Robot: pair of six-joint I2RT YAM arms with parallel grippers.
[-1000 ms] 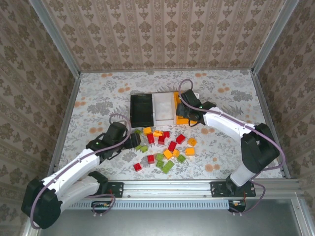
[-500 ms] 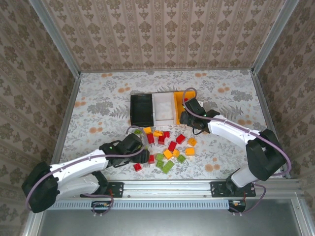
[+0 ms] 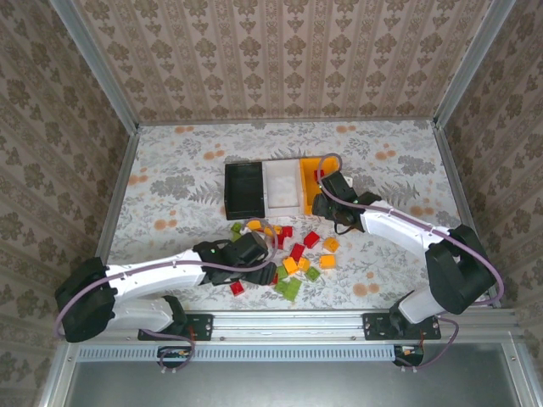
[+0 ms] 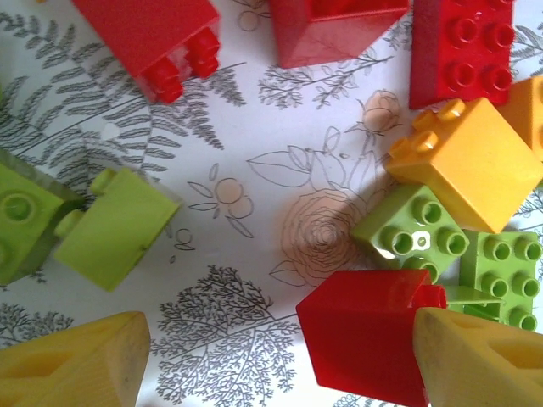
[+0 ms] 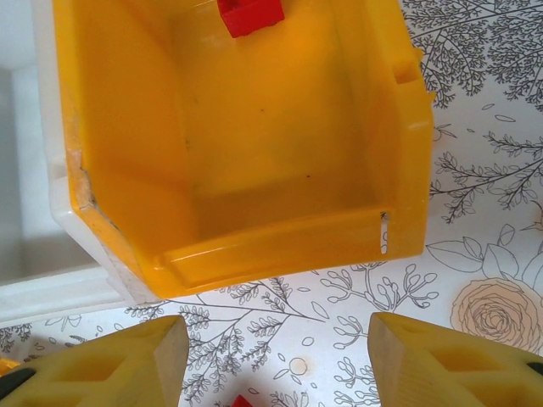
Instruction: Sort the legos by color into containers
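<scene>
- Left arm lies low, stretched from its base at 7 o'clock toward the middle of the surface. Its left tool points down into the legos.
- The left tool is released, fingers wide apart. A red brick sits between them, against the 3 o'clock finger and well clear of the other.
- Right arm bends from 5 o'clock up to the containers. The right tool hovers released, holding nothing, at the 6 o'clock rim of the orange bin.
- White bin and black bin adjoin it toward 9 o'clock.
- A red piece in the orange bin is cut off at 12 o'clock. From above, the left arm covers part of the pile.
</scene>
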